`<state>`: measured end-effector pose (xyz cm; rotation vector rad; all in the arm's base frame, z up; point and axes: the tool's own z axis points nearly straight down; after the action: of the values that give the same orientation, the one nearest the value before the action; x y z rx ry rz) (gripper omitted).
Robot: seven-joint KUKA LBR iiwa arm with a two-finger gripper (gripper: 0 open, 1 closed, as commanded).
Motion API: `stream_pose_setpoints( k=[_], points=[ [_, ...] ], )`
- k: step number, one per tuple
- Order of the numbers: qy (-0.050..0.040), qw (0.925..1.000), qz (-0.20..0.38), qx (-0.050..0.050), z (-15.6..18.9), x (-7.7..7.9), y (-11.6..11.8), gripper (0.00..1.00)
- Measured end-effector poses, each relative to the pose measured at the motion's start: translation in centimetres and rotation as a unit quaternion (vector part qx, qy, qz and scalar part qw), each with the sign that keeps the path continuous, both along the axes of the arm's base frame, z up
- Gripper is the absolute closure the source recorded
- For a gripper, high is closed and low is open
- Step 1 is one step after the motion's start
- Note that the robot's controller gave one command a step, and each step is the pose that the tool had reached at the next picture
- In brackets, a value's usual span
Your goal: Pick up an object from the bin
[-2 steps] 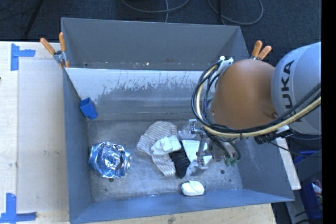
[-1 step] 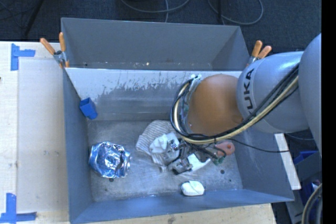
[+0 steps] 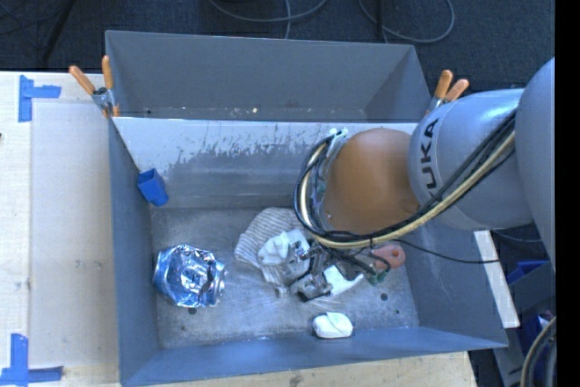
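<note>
Camera view, and the bin [image 3: 136, 304] is sparsely filled. A blue block [image 3: 152, 187] sits against the left wall. A crumpled ball of silver-blue foil [image 3: 188, 276] lies front-left, well apart from the action. A white lump [image 3: 333, 324] rests near the front wall, just below the gripper [image 3: 311, 284]. A red piece [image 3: 391, 256] peeks out under the arm's cables [image 3: 313, 195]. The orange cover [image 3: 367, 181] hides much of the middle. The gripper is low at the right edge of the cloth [image 3: 263, 236], a rumpled grey-white rag at the floor's centre. Spread or closed, I cannot tell.
</note>
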<state>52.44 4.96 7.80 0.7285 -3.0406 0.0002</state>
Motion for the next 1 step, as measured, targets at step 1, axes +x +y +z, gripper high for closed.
stream_pose_setpoints(
  k=[1],
  points=[
    [-0.0103,0.9999,0.007,0.002,16.31,-0.44,-1.42,1.00]
  ],
)
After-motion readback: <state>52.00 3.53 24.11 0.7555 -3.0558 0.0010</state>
